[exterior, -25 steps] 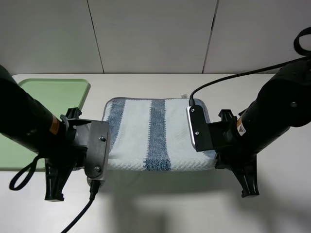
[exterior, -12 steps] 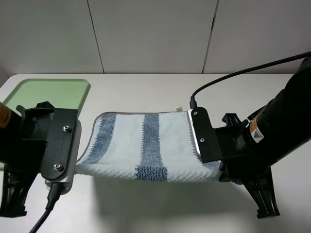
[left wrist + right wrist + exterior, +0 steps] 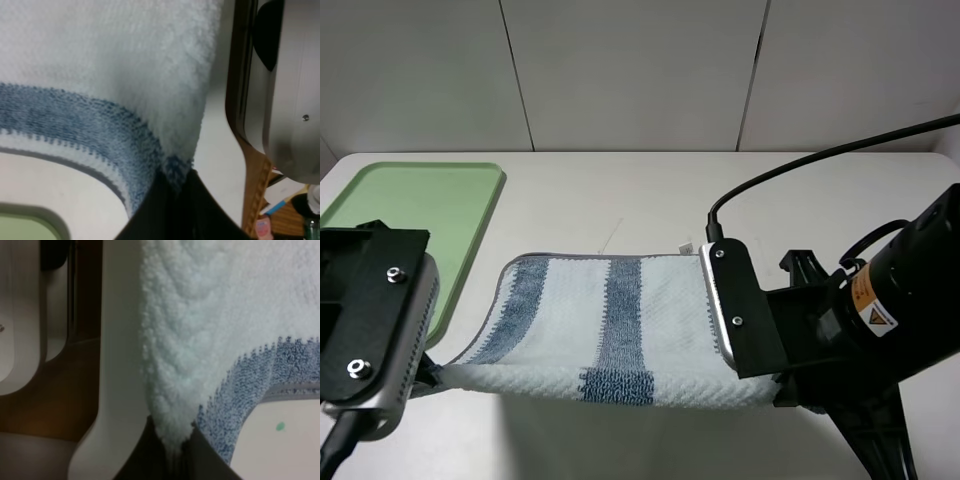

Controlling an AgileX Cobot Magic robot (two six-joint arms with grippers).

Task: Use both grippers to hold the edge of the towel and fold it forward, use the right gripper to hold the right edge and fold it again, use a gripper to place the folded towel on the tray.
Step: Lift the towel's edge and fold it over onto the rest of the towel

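From the high camera we see the towel (image 3: 620, 330) slung between the left arm (image 3: 370, 330) and the right arm (image 3: 860, 320). Its near edge is lifted off the table (image 3: 620, 190) and its far hemmed edge lies low, with the white tag (image 3: 686, 245) at the far right corner. It is over the middle of the table, just right of the tray (image 3: 410, 200) and not on it. A second ago the towel was held lower and farther back, and the left arm covered part of the tray. Since then both arms have risen and come nearer. The left arm has also swung out to the left, the far edge has slid nearer, and more of the tray has come into view. In this view the wrist plates hide the fingertips, so here we cannot tell how the jaws stand.

The left wrist camera shows what the high one hides. The left gripper (image 3: 175, 200) has its jaws pressed together on the towel's corner, right at the dark-blue stripe beside the grey hem. A corner of the green tray shows past the hem.

The right wrist camera shows the right gripper (image 3: 170, 450) clamped on a bunched fold of pale pile, with the blue stripe just beside the pinch. A small green speck (image 3: 280, 426) sits on the table beyond the hem, and only this view shows it.
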